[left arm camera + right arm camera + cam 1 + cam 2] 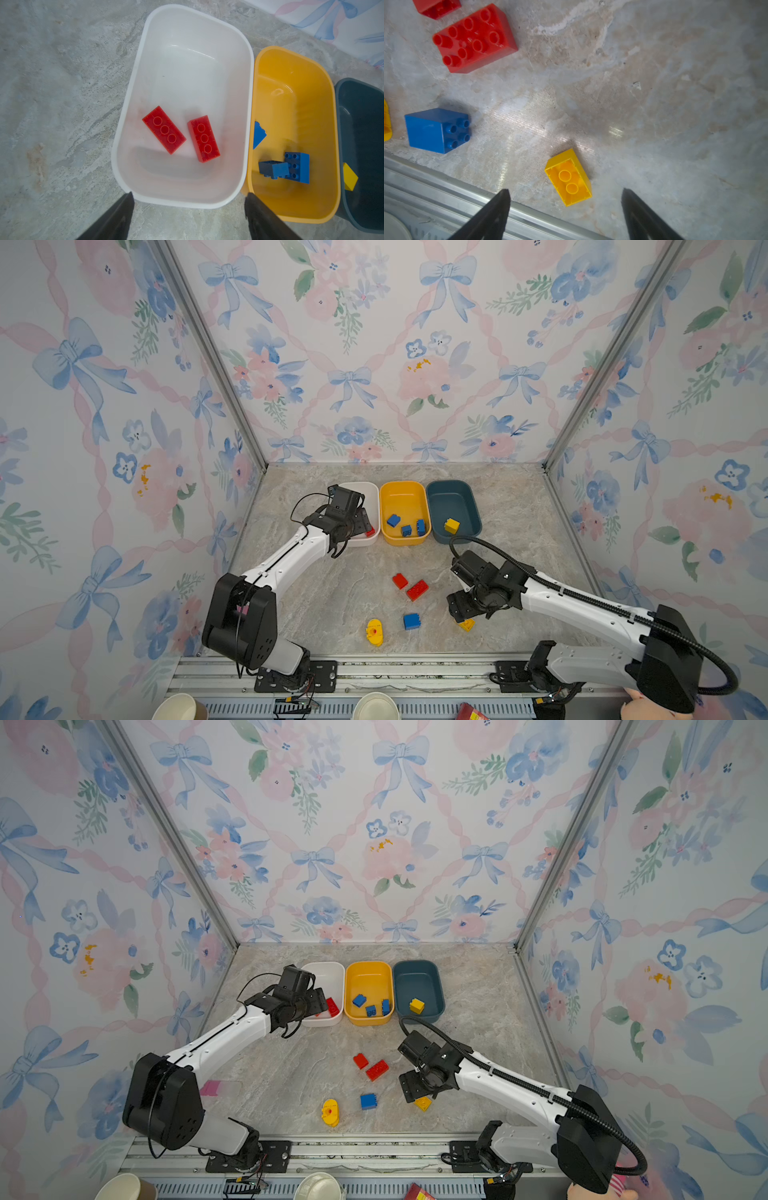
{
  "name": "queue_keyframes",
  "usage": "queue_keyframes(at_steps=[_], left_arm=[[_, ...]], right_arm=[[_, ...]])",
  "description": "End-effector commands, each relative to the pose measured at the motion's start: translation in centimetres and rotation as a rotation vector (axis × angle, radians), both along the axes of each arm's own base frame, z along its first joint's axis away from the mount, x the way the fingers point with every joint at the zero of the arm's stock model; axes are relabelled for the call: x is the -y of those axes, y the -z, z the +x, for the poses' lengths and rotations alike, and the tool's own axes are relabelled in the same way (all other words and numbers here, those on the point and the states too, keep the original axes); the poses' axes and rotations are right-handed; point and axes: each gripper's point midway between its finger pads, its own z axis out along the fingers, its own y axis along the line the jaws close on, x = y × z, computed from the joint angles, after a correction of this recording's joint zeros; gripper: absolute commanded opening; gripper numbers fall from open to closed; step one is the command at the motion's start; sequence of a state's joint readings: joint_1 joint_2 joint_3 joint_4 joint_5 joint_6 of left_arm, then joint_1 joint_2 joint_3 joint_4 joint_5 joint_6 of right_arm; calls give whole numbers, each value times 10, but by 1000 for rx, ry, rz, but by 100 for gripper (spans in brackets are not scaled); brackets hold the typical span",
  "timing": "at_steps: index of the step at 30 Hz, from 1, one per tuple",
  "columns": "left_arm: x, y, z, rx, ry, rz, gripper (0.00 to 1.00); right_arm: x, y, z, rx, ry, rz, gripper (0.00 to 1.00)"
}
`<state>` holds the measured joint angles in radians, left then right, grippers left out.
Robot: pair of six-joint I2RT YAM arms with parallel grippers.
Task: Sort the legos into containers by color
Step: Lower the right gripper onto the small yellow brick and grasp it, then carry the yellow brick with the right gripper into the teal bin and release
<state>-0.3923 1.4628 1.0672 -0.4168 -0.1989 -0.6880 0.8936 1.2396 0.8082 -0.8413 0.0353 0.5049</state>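
Left jaws gape wide, empty, over the white tub (371,495), mid-frame in both top views, two red bricks (164,129) lying inside; right jaws, wide and empty too, hang just above a yellow brick (569,177) on the worktop (332,605), lower right of centre.

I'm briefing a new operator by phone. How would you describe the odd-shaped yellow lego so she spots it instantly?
Find the metal rail along the near edge; just beyond it three loose pieces lie in a row. The rounded yellow lego is leftmost in both top views, beside the blue brick. Unlike the boxy yellow brick farther right, it is oval with a red dot.
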Motion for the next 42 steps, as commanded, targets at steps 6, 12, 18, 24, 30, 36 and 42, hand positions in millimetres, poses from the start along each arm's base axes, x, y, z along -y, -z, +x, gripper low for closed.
queue_keyframes(at_steps=[6, 12, 18, 24, 30, 36, 42], left_arm=[[4, -15, -15, 50, 45, -43, 86], [9, -19, -26, 64, 77, -79, 87], [8, -18, -36, 71, 74, -102, 87], [9, -20, -40, 81, 73, -119, 87], [13, -22, -40, 85, 79, -125, 87], [14, -23, -42, 91, 78, -131, 87], [14, -24, -45, 100, 74, -136, 88]], right_arm=[[6, 28, -12, 11, -68, -142, 74], [1, 42, -14, 0, -70, -165, 71], [2, 54, -17, -18, -83, -205, 64], [5, 60, -19, -29, -81, -225, 55], [11, 62, -21, -25, -62, -230, 45], [12, 60, -19, -10, -56, -227, 33], [12, 51, -16, 12, -48, -217, 30]])
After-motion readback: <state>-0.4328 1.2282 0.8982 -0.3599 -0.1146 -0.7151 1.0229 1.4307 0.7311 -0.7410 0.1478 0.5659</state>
